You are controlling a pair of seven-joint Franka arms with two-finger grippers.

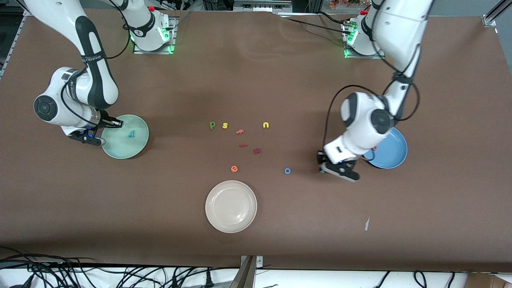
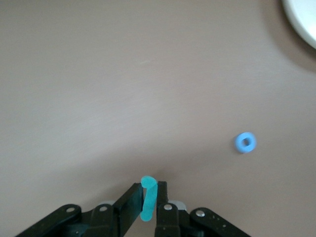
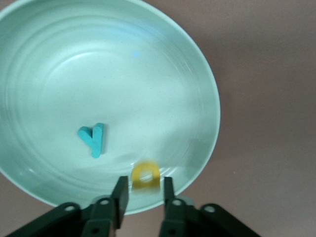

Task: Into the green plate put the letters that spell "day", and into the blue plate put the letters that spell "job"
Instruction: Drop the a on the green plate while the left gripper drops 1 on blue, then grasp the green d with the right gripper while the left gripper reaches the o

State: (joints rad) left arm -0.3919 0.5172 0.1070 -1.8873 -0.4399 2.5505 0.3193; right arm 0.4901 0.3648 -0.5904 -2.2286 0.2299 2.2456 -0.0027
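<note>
Left arm: comes from its base at the top of the front view, elbow bent, wrist tilted down toward the table beside the blue plate (image 1: 390, 154).
Left gripper (image 1: 326, 167): low over bare table near the blue plate's rim, at about 8 o'clock of that plate; fingers (image 2: 129, 207) clenched on the teal j (image 2: 148, 198), which stands upright between the pads (hook end not visible).
Blue o (image 1: 287, 171): flat on the table, apart from the left gripper, at about 9 o'clock of it in the front view.
Salmon-pink b (image 1: 375, 148): only a small pink patch shows in the blue plate, mostly hidden by the left arm.
Right arm: folded at the elbow, wrist turned sideways over the edge of the green plate (image 1: 138, 146).
Right gripper (image 3: 143, 190): over the green plate's rim at its 9 o'clock in the front view; fingers parted, gripping nothing.
Yellow a (image 3: 145, 175): between the parted fingertips, just inside the plate's rim (blurred; I cannot tell if it touches the plate).
Teal y (image 1: 131, 134): lying in the green plate, near its middle.
Dark green d/p letter (image 1: 212, 125): on the table, in a row with the yellow s (image 1: 225, 125) and yellow u (image 1: 266, 125).
Other letters: orange e (image 1: 234, 169) and dark red letters (image 1: 257, 151) between that row and the cream-white plate (image 1: 231, 207).
</note>
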